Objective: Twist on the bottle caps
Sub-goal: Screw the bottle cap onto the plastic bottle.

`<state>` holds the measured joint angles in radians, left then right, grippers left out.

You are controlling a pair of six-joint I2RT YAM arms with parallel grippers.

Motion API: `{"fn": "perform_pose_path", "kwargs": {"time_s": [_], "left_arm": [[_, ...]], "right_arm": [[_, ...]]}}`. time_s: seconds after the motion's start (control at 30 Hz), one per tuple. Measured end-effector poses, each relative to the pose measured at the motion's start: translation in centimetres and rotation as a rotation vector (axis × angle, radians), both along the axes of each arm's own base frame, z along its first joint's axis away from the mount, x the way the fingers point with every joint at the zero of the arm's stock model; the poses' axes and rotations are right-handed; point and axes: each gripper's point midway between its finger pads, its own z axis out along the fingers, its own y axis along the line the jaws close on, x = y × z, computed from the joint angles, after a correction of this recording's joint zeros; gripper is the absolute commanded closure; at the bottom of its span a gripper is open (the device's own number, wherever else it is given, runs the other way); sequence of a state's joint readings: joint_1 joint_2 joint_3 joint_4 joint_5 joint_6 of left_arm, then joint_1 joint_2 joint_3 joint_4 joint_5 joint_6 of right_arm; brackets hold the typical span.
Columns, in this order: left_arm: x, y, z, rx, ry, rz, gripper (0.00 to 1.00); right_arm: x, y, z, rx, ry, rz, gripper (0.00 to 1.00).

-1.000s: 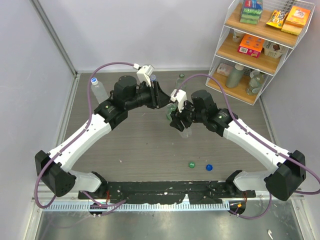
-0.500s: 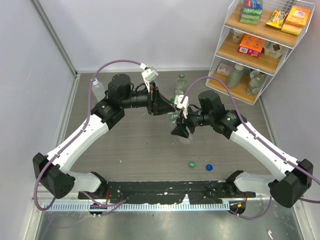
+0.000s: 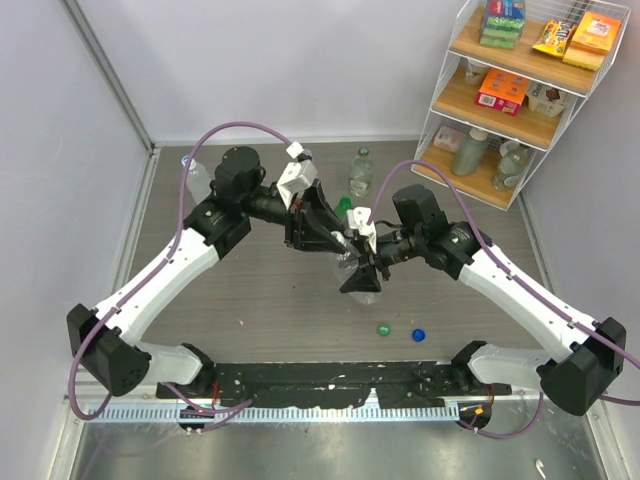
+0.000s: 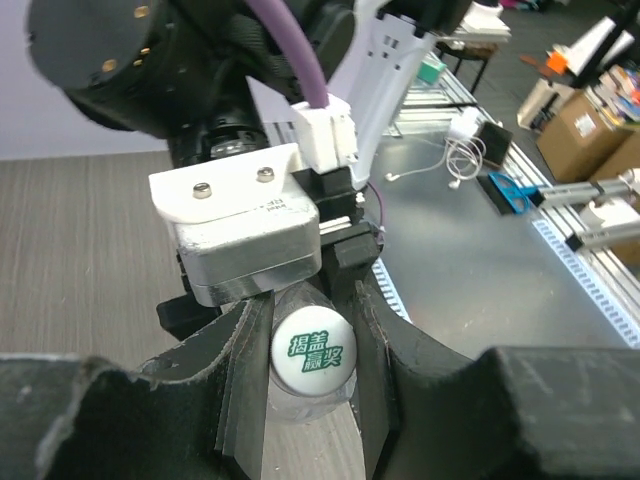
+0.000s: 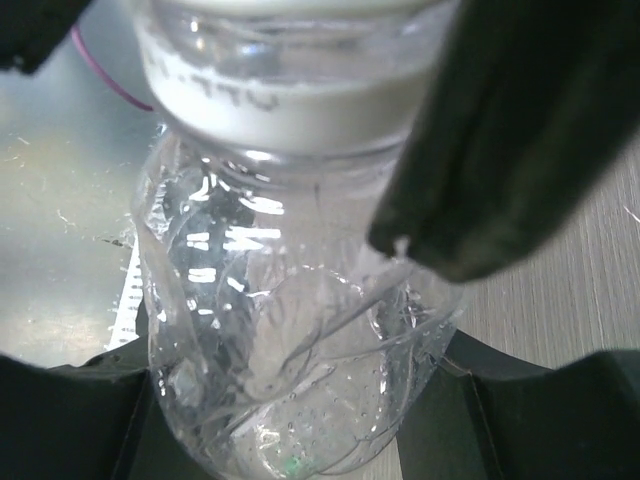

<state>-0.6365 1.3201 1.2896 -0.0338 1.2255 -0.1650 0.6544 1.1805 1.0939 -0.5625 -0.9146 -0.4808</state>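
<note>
From above, the clear bottle (image 3: 367,291) is partly covered by the left end effector (image 3: 340,240) and the right end effector (image 3: 357,274) meeting over it; a good part of its body shows. In the left wrist view the white cap (image 4: 313,349) hides the bottle's neck below it. In the right wrist view the upper edge cuts off the cap's top. Just beyond the clear bottle, the green bottle (image 3: 343,206) is mostly hidden behind the left end effector.
</note>
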Motion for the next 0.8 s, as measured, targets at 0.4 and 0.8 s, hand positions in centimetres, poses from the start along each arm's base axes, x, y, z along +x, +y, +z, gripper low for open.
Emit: {"fn": "perform_pose_path", "kwargs": {"time_s": [0.4, 0.8], "left_arm": [[-1.7, 0.1, -0.2, -0.050, -0.058, -0.229, 0.82], [-1.1, -0.9, -0.5, 0.014, 0.126, -0.198, 0.00]], "right_arm": [[-1.3, -0.3, -0.1, 0.015, -0.010, 0.085, 0.99], [1.7, -0.2, -0.1, -0.008, -0.093, -0.047, 0.99]]}}
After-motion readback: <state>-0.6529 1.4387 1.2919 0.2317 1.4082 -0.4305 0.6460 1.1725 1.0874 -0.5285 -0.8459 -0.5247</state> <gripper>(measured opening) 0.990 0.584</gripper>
